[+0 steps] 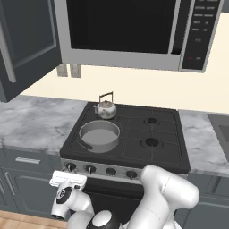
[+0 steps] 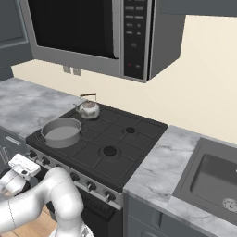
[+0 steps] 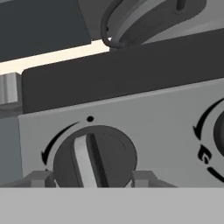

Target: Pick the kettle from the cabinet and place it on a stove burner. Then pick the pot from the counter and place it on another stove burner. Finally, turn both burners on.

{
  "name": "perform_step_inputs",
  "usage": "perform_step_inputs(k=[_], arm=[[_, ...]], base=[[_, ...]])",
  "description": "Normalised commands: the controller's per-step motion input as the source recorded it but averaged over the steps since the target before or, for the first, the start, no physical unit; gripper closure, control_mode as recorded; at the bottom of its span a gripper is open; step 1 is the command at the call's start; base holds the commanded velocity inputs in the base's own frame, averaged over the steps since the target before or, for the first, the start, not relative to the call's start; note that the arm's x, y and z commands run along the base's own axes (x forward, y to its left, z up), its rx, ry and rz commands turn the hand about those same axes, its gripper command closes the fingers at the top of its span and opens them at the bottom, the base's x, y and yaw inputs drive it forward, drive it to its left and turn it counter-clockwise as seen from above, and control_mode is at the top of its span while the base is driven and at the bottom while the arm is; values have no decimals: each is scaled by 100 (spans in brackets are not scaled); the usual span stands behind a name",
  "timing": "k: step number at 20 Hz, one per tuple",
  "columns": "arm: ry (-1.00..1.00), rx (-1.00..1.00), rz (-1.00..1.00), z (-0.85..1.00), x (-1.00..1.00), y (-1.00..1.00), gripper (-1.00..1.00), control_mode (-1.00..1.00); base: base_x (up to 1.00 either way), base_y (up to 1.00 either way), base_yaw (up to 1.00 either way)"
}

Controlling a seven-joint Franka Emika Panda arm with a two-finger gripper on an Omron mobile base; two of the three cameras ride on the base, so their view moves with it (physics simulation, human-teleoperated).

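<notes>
Tool [image 3: 92,179] sits low at the front of the stove, its two fingertips [image 3: 39,178] spread apart on either side of the leftmost knob [image 3: 94,155], close to the knob's rim; whether they touch it cannot be told. That knob's pale bar stands nearly upright under a small black dot on the grey control panel [image 3: 144,118]. To the right of the tool, the edge of a second knob [image 3: 218,133] shows at the border of the hand view, with bare panel between the two.

From the base views, the tool [image 1: 67,180] hangs just in front of the panel's left end, below the front edge of the cooktop [image 1: 134,147]. Left of it lies the marble surface [image 1: 36,120], and above that the dark cabinet [image 1: 22,40] with its door swung open. Just above and beyond the tool, the pot [image 1: 99,134] rests on the front-left burner. Past the pot, the kettle [image 1: 105,108] stands on the rear-left burner, its wire handle upright. Farther right, the two right-hand burners [image 1: 151,142] are bare. A microwave [image 1: 134,31] hangs overhead.
</notes>
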Motion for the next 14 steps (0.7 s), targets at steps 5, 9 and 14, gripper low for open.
perform_step_inputs(k=[5,9,14], arm=[[8,-17,-14,44,-17,0,100,-100],[10,-19,-14,49,-14,0,100,-100],[10,-20,-14,45,-11,0,100,-100]], base=[[0,0,0],[0,0,0],[0,0,0]])
